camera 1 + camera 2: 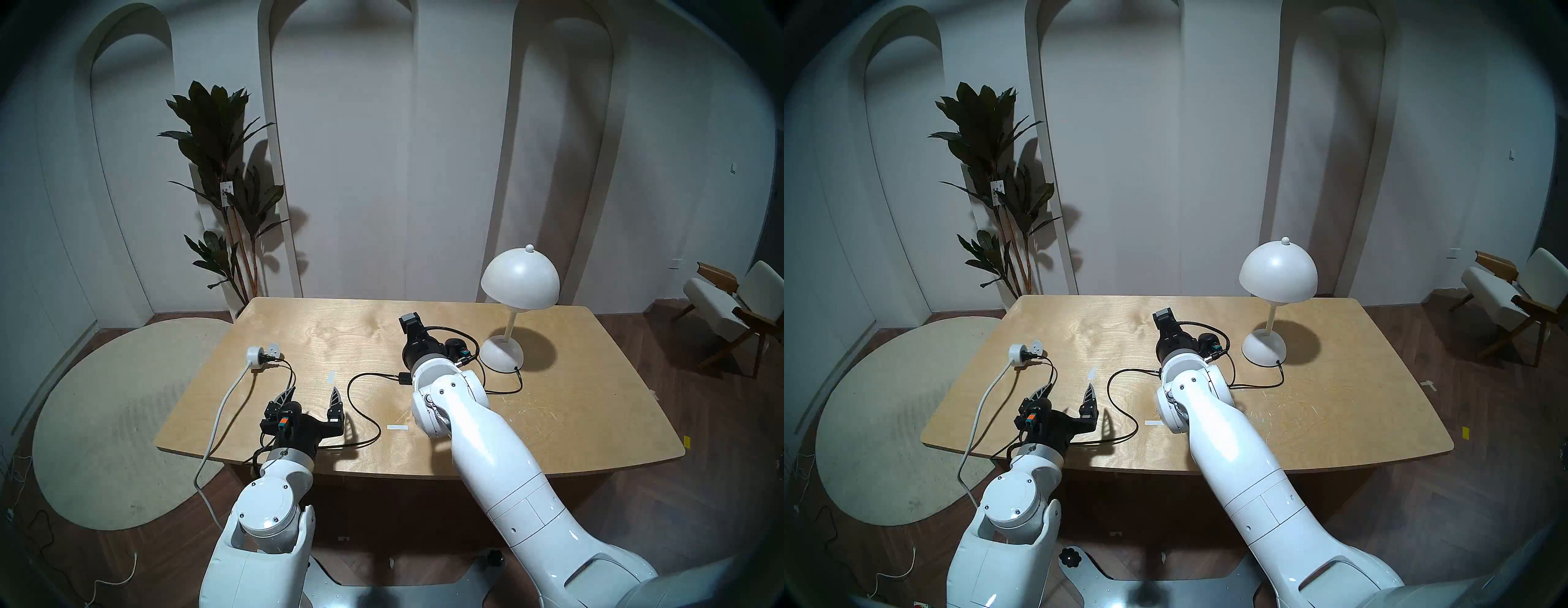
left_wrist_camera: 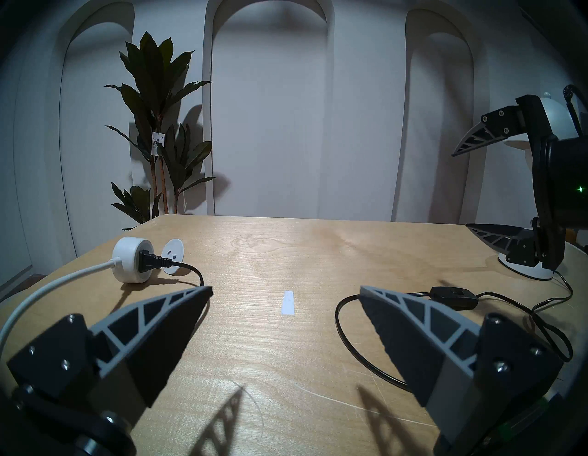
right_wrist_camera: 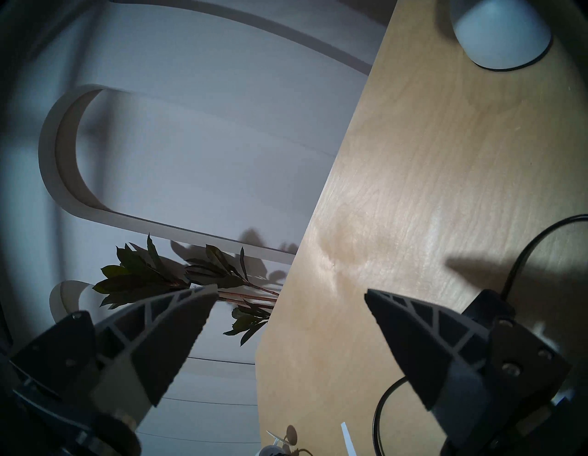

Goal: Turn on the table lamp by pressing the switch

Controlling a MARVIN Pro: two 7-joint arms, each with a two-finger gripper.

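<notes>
The inline switch (image 2: pixel 453 297) lies on the tabletop (image 1: pixel 551 424) beside the unlit table lamp (image 1: pixel 519 280). Above the switch hovers the right gripper (image 3: pixel 291 297), jaws apart: approach step. Next, lower one fingertip onto its button.

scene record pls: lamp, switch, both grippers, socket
lamp: table lamp upright at table's far right, unlit
switch: inline switch flat on table, cord at each end
right gripper: right gripper open, turned sideways, lower finger above switch, no contact seen
left gripper: left gripper open, empty, near front edge
socket: round white socket adapter on left, black plug in
</notes>
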